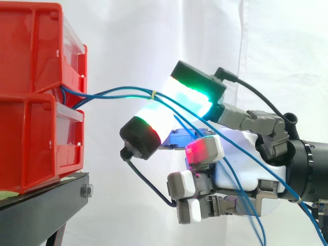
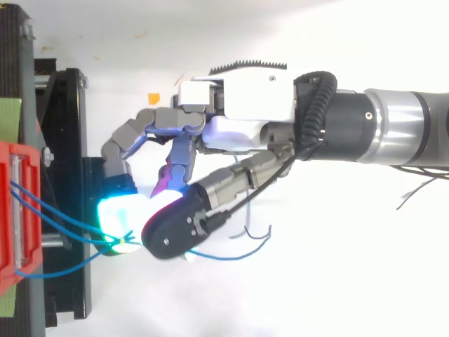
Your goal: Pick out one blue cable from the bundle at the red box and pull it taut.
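Hand [image 1: 246,146] pinches blue cable bundle [image 1: 113,92] between curled thumb and glowing fingertips [image 1: 192,95], just beside its yellow tie [image 1: 152,94]. The bundle runs from stacked red bins [image 1: 31,77], then hangs slack past the palm.

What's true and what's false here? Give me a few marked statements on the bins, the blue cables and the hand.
1. The thin blue cables run out of the front of the stacked red plastic bins. True.
2. A small yellow tie binds the cables together. True.
3. The bins stand on a white wooden table. False: they stand on a black stand.
4. The robot hand hangs well below the cables, clear of them. False: in the side view the cables run right across the hand.
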